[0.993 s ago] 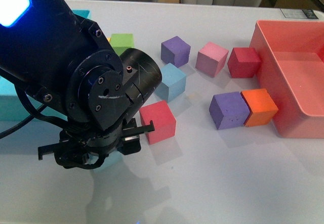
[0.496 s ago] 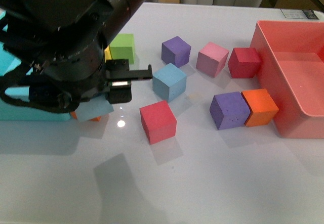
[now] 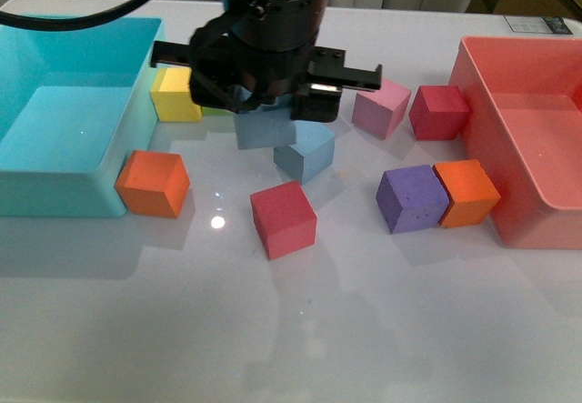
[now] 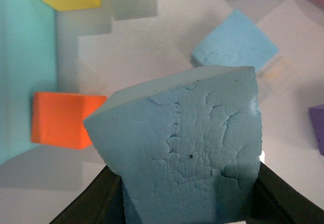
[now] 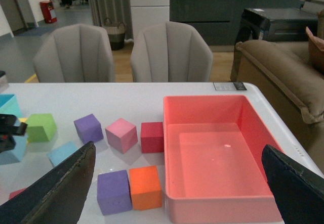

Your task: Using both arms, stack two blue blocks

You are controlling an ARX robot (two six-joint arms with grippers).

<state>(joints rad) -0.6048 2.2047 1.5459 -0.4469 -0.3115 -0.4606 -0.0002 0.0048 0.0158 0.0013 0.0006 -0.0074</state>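
Left end effector (image 3: 265, 112): clamped on one light sky-blue foam cube (image 3: 264, 130), which it lifted and carried across in the last second. You now hold it at 10 o'clock of the second sky-blue foam cube (image 3: 307, 151), which rests on the white counter (image 3: 364, 330). Placement probably comes next. Right end effector (image 5: 174, 193): spread wide, empty.

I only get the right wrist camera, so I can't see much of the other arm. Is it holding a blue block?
Observer: Yes. The left wrist view shows the left gripper shut on a blue block, held up in the air.
Operator: Is it on top of the other blue one?
Observer: No. In the front view it hangs above and to one side of the other blue block, toward the turquoise bin.
Operator: What's next to that bin?
Observer: An orange cube, right by its near corner.
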